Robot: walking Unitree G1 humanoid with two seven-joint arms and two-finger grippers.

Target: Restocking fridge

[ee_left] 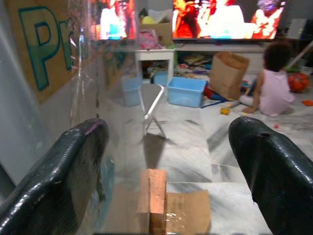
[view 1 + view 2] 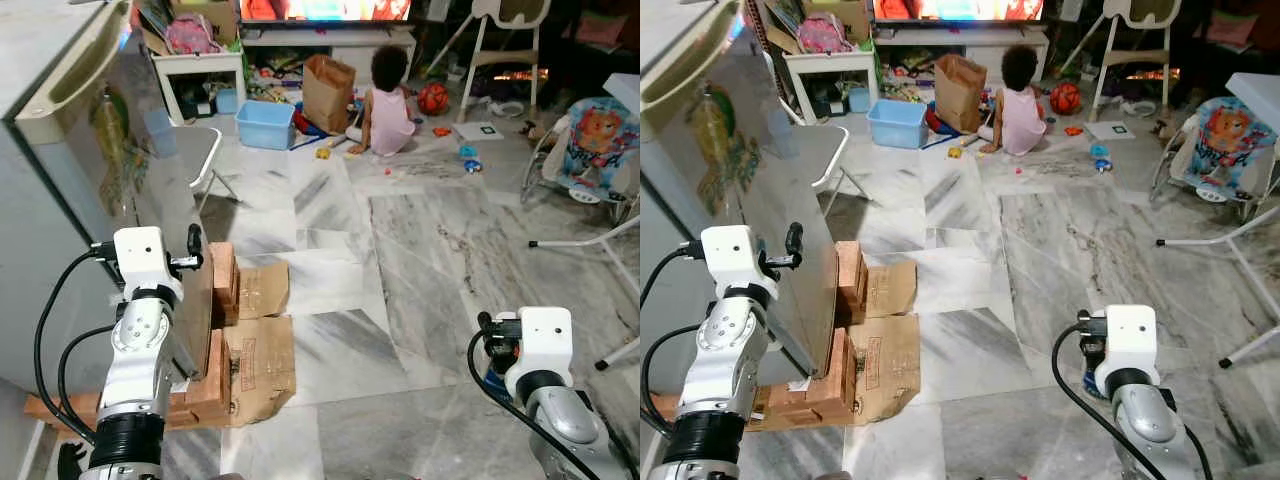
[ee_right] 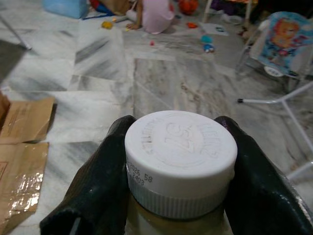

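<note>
The grey fridge [image 2: 40, 250] stands at my left, its glossy door [image 2: 150, 190] shut and mirroring the room. My left gripper [image 1: 168, 161] is raised at the door's free edge, open, fingers wide apart with nothing held; one finger [image 1: 63, 166] lies close against the shiny door face. My right gripper [image 3: 178, 147] hangs low at the right, shut on a jar with a white ribbed screw cap [image 3: 181, 152]. The jar's body is hidden below the cap. The right wrist [image 2: 540, 345] shows over the marble floor.
Bricks and flattened cardboard [image 2: 255, 330] lie at the fridge's foot. A person [image 2: 385, 100] sits on the floor far ahead among toys, a blue bin [image 2: 265, 123] and a paper bag [image 2: 327, 90]. A baby bouncer [image 2: 600, 150] and white stand legs [image 2: 590, 240] are at the right.
</note>
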